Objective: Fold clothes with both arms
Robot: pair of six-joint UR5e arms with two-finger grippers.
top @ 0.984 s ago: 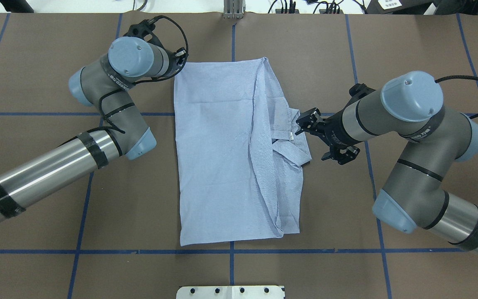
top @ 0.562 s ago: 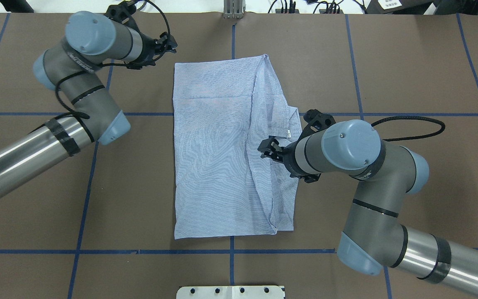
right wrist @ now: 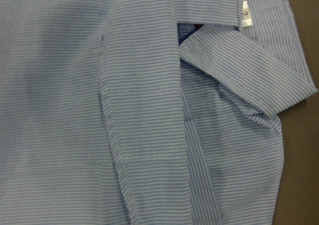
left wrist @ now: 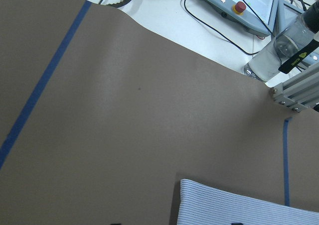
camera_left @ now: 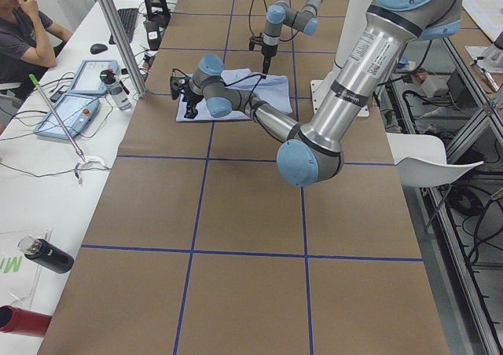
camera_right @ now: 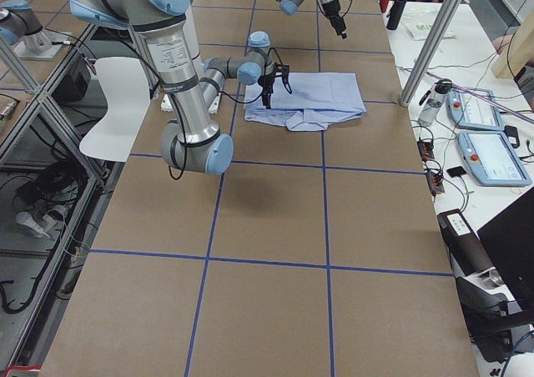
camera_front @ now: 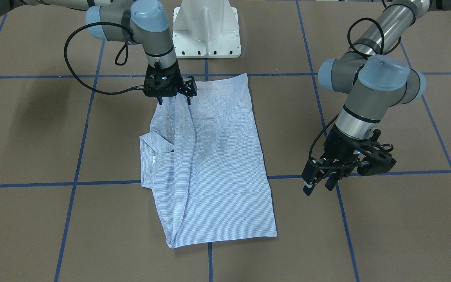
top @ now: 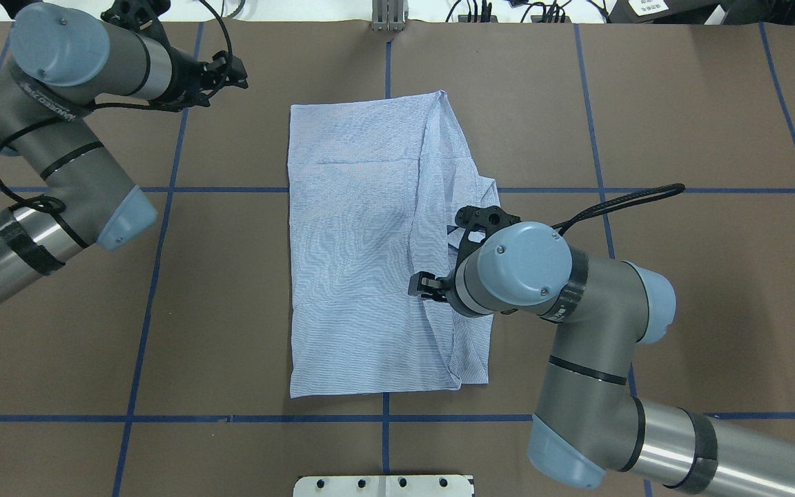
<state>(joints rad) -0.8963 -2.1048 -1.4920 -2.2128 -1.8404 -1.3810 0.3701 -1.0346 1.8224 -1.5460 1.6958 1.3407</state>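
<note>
Brown paper-covered table [top: 715, 310], marked with a blue tape grid, carries the light blue-and-white pinstriped button-up shirt [top: 363, 255], which lies flat at the centre as a partly folded rectangle. Its long axis runs away from the robot. One side panel is folded over and leaves a raised lengthwise crease toward the robot's right. The collar [top: 484, 200] with its white label [right wrist: 244, 20] sticks out past that right edge. Directly over the crease hangs the right black two-finger gripper [camera_front: 173, 101], pointing down, fingers spread either side of the crease line, nothing held. Whether the tips touch cloth cannot be read. The left black two-finger gripper [camera_front: 318, 187] is clear of the cloth, out beyond the shirt's far left corner, fingers likewise parted and empty. Judgement: the right arm is plainly the nearer one, and the coming pinch depends on the crease sitting straight below its tips. Against one second ago, the right gripper was beside the collar, off the right edge, and has moved in over the cloth. The left gripper was at the far left corner and has backed away leftward.
</note>
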